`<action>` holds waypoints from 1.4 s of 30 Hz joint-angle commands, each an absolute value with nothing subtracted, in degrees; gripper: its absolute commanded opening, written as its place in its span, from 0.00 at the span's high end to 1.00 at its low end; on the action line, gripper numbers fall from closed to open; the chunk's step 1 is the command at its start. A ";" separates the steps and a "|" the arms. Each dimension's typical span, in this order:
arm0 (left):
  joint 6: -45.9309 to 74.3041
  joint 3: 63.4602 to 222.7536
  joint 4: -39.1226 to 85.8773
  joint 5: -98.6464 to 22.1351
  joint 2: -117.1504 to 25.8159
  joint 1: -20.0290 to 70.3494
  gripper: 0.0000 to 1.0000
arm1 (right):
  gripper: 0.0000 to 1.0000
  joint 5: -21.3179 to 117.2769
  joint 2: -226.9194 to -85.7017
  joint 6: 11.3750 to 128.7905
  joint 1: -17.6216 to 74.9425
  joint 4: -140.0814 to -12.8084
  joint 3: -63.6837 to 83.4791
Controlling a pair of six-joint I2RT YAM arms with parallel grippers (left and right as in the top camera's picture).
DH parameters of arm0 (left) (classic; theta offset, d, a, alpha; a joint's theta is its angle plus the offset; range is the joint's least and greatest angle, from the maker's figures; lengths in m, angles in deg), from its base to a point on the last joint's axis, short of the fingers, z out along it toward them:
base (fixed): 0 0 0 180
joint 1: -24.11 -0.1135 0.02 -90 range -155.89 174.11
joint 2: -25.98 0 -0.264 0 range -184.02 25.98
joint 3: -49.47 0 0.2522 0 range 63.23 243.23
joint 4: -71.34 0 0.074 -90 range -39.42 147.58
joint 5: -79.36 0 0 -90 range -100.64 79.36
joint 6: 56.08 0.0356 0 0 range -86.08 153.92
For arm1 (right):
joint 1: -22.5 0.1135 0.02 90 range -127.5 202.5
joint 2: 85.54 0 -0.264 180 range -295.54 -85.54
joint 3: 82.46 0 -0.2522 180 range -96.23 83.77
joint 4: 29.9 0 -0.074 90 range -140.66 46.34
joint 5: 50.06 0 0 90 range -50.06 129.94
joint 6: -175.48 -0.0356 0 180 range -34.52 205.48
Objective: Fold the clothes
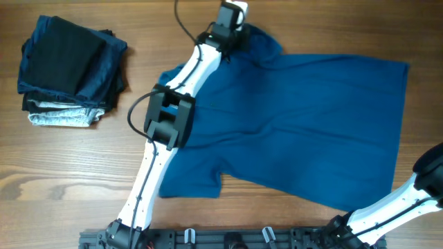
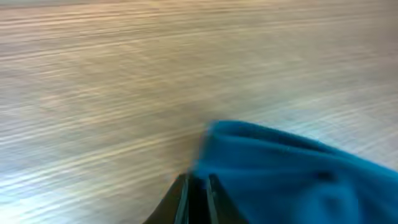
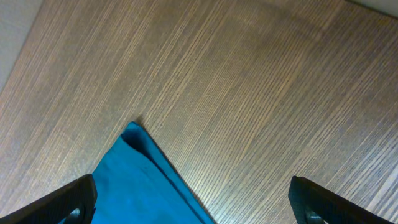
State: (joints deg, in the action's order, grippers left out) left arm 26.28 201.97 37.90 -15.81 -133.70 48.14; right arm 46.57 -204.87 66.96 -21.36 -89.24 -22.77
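The medium-blue polo shirt point(image 1: 304, 124) lies spread flat across the wooden table, with one sleeve bunched up at the far edge. My left gripper point(image 1: 239, 31) is at that far sleeve. In the blurred left wrist view its fingers point(image 2: 196, 186) are pressed together on the edge of the blue fabric point(image 2: 292, 174). My right gripper point(image 3: 196, 205) is wide open and empty, hovering over a corner of the shirt point(image 3: 143, 186) with bare table beside it. In the overhead view both arms show, the right one at the shirt's near right corner.
A stack of folded dark navy, black and grey garments point(image 1: 69, 69) sits at the far left of the table. The arms' base rail point(image 1: 228, 238) runs along the near edge. Bare wood point(image 1: 69, 173) lies to the left of the shirt.
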 commanded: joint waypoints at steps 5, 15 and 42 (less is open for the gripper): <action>27.25 202.21 45.55 -14.67 -134.99 39.31 0.89 | 0.00 47.27 -204.95 67.33 -21.23 -89.11 -23.42; 30.81 207.17 7.04 -15.66 -118.27 40.54 0.93 | 0.00 47.27 -204.95 67.31 -21.23 -89.11 -23.42; 30.26 200.85 0.22 -12.36 -126.66 45.50 0.92 | 0.00 47.27 -204.95 67.33 -21.23 -89.11 -23.42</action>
State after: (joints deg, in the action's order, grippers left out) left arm 30.17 201.16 -0.89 -16.44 -125.57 46.72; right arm 46.57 -204.87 66.96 -21.36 -89.22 -22.77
